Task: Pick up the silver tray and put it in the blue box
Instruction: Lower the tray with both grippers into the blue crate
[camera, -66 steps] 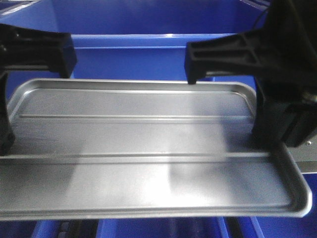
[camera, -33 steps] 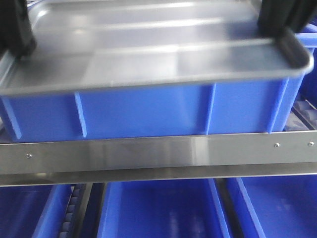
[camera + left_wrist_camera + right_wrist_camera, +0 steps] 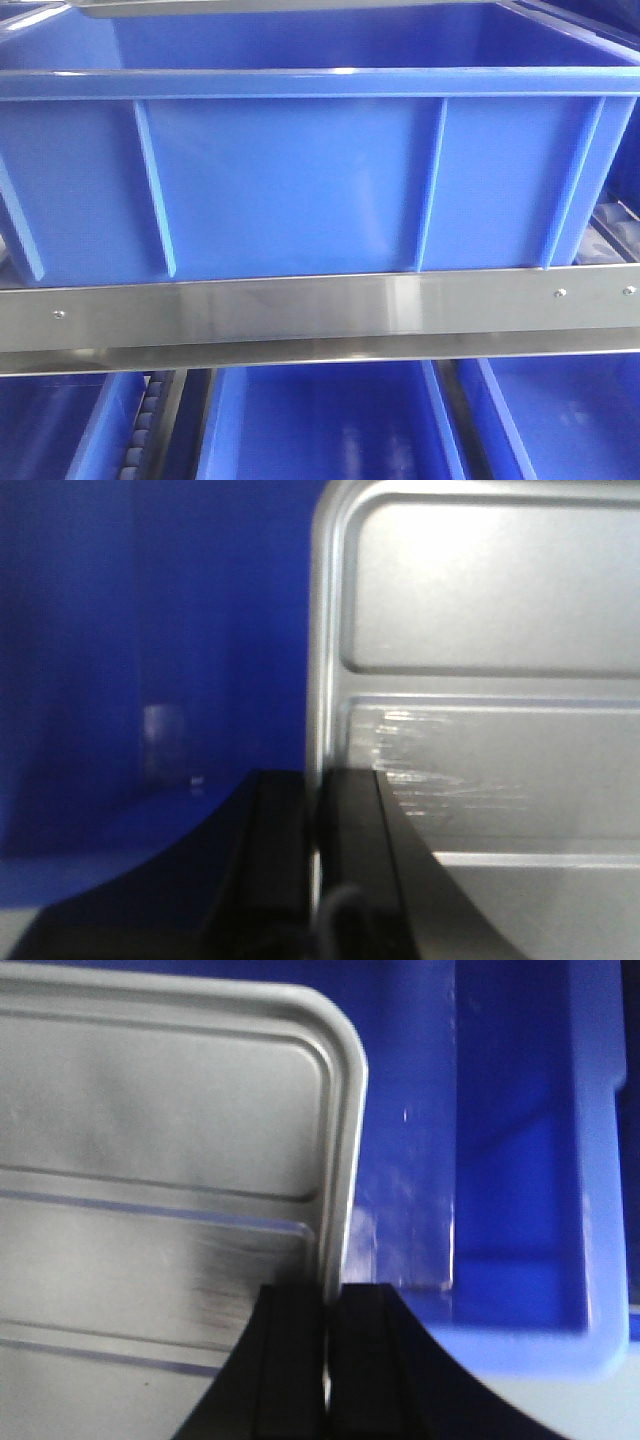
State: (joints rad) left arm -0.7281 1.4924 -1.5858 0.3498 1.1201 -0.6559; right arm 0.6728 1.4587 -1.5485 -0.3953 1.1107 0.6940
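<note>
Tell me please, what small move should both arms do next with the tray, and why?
Probably carry it on forward over the blue box, level, before lowering it. Both wrist views show the left gripper and right gripper clamped on opposite rims of the silver tray, with the blue box interior beside and below it.

Brushed steel shelf rail (image 3: 320, 305) (small screws showing), more blue bins (image 3: 325, 420) beneath — soft overhead glare
</note>
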